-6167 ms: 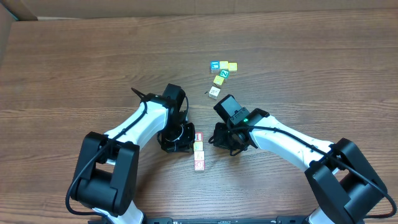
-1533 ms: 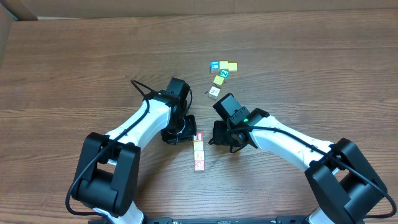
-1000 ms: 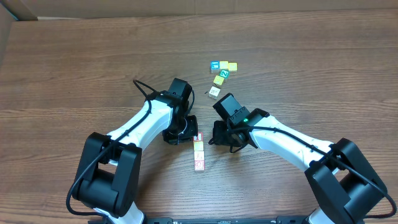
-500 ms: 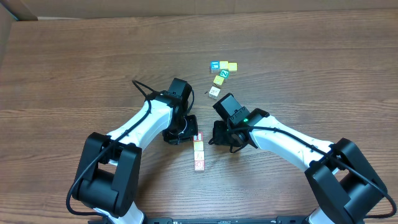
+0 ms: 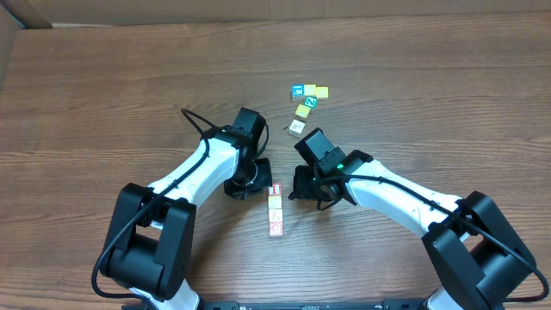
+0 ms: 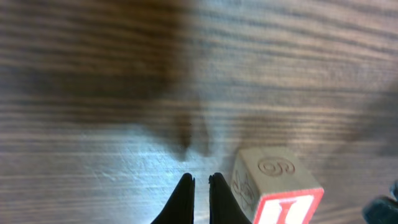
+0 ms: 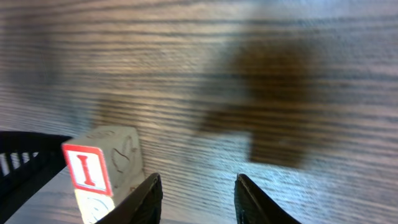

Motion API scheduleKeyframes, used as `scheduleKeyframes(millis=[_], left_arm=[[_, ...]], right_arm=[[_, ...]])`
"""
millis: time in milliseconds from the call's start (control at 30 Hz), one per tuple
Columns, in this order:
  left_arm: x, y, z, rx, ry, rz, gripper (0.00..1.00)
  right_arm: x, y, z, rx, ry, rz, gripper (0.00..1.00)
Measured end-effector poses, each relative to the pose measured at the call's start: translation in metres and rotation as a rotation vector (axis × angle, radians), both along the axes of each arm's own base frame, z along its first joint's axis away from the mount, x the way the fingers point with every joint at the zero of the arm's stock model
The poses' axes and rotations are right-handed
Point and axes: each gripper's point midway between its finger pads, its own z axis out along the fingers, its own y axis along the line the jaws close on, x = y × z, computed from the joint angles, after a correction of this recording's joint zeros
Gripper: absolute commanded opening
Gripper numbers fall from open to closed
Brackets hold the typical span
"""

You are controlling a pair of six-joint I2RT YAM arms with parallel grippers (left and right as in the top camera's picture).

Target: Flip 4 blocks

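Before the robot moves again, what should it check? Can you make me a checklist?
1. Left end effector shut with nothing in it: ok.
2. Right end effector open and empty: ok.
3. Red I block between the right fingers, ready to grab: not ok, it sits off to one side of them.
4. Row of four blocks lined up between the two arms: ok.
5. Which blocks are already flipped: cannot tell.
6. Spare cubes out of the arms' way: ok.
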Motion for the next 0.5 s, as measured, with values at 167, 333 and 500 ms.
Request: scheduleKeyframes(millis=[167,333,500], left_arm=[[0.008,0.003,0.0,0.018,-0.037,-0.001,0.04],[0.022,0.01,0.0,0.029,-0.082,0.023,0.08],[0.034,0.042,0.014,0.033,-0.056,0.097,0.66]], right_arm=[[0.003,0.006,0.003,0.029,-0.014,0.006,0.32],[0.023,0.016,0.012,0.068,-0.108,0.003,0.34],[0.026,0.0,0.016,-0.007,-0.1,0.024,0.52]])
